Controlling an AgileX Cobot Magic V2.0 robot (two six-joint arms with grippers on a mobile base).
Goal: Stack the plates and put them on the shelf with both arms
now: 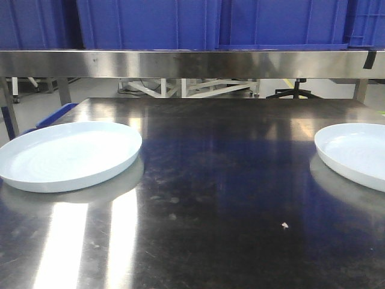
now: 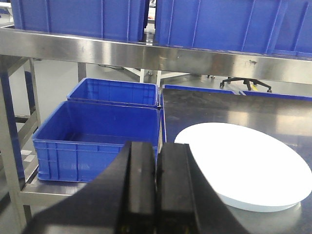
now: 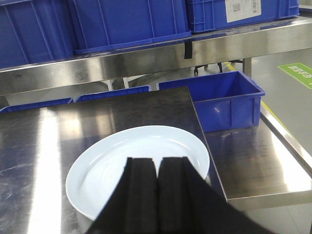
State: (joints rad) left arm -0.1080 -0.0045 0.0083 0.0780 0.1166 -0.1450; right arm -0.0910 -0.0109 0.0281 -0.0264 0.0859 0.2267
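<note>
Exterior front-facing view first: two pale bluish-white plates, glossy and shallow with low upturned rims, both lying flat on the steel table point(image 1: 228, 180). The left plate point(image 1: 69, 155) sits at the table's left end. The right plate point(image 1: 355, 153) sits at the table's right end, cut off by the frame edge. They are well apart, with bare scuffed metal between them. Above the table's far edge runs a steel shelf point(image 1: 180, 63) loaded with blue crates point(image 1: 150, 24), and a black tape strip point(image 1: 370, 58) hangs on the shelf rail. Under the shelf, beyond the table, a black chair base point(image 1: 295, 92) shows. No arm is in this view.

Over to the left wrist-mounted view: the left pincer point(image 2: 156, 148) fills the bottom of the picture, its two black fingers pressed together with only a seam between them, gripping nothing. It hangs level, near the table's left edge and pointing toward the shelf. The left plate lies just ahead of it on the table, apart from the fingers, and here it looks plain white. Off the table's left edge, lower down, stand two open blue bins point(image 2: 97, 131), one behind the other.

Right wrist-mounted view now: the right pincer point(image 3: 157, 163) is likewise closed and empty, raised over the near rim of the right plate, whose faint rings show on its face. Off the table's right edge sits another blue bin point(image 3: 224, 100) on a lower steel ledge.
</note>
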